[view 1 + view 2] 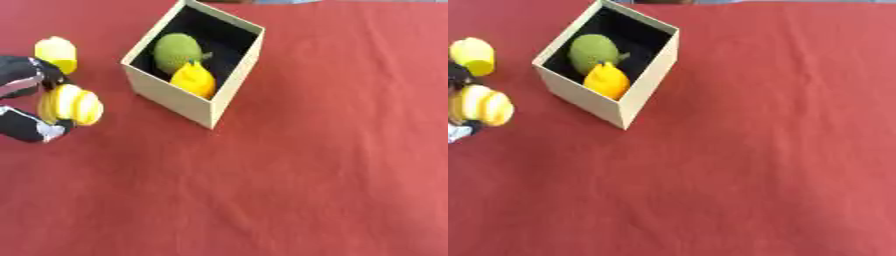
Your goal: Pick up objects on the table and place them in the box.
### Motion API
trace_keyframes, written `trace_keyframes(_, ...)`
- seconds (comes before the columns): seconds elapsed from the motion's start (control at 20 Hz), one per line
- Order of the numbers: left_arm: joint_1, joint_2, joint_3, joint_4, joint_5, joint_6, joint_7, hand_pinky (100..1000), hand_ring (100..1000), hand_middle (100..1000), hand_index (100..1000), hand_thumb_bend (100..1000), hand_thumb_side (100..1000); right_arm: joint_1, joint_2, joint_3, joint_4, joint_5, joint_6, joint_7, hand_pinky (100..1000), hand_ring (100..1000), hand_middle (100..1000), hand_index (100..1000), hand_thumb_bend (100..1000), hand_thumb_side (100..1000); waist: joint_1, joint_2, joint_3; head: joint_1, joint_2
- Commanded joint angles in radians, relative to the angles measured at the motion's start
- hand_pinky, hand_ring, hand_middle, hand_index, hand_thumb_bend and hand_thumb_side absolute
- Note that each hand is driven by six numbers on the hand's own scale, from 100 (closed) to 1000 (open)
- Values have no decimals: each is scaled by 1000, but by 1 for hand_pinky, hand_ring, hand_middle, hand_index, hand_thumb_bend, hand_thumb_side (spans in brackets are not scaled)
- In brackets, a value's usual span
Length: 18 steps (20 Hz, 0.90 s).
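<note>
— What are you holding right now, nearest to you?

— My left hand (pixel 26 107) is coming in from the left edge, and its fingers are curling round a yellow ridged object (pixel 72 104), pinching it between the upper and lower parts of the hand. It is sitting in my grasp just to the left of the box (pixel 166 92), not over the opening yet. It is lifted clear of the red tablecloth (pixel 306 175).

— And your other hand?

— My right hand is not showing in either view.

— What is lying a little farther off?

— A second yellow object (pixel 57 53) is lying on the cloth just beyond my hand, close to my fingers but outside my grasp.

— And inside the box?

— Two things are already resting in there: an orange-yellow fruit (pixel 194 79) against the near wall, and a green round fruit (pixel 178 51) touching it behind.

— So how far along are you?

— I am judging it about halfway: two are in, one is in my grasp waiting to be carried over the rim, and one is waiting on the cloth. Nothing else is showing on the cloth.
</note>
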Motion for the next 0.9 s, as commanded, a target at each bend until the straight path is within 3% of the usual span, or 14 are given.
trace_keyframes(0.05,-79,2,40,-64,1,15,2,761,707,679,787,194,276,-9,-26,-20,-15,-4,-6,-9,829,834,738,785,100,554,3,-29,3,-11,3)
trace_keyframes(0.5,-343,-232,-9,73,20,-14,3,748,691,670,788,159,312,-33,-21,-8,-15,-45,-63,-17,846,836,742,784,100,575,5,-41,3,2,-5)
trace_keyframes(0.9,-438,-411,-36,257,-21,-52,69,743,684,666,789,142,344,-99,51,4,-15,-94,-124,-18,849,840,749,782,100,625,13,-42,-13,13,-14)
